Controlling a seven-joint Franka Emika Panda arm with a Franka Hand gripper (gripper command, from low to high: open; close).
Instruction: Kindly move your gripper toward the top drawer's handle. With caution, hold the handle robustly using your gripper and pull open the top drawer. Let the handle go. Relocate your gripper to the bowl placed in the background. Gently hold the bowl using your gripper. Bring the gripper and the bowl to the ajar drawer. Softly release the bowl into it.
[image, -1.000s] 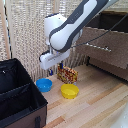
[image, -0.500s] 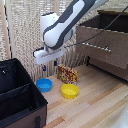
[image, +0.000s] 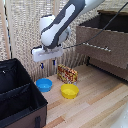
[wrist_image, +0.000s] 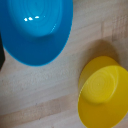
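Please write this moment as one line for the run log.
phase: approaching bowl | top drawer: pulled open | gripper: above blue bowl, not touching, empty | yellow bowl: beside it on floor

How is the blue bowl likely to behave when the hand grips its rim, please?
The blue bowl looks like thin, glossy plastic, so probably light and somewhat slippery. It sits shallow and upright on the floor, so it likely won't roll, though a rim pinch might tilt it.

Bowl (image: 44, 84) open above; yellow bowl (image: 69, 91) beside
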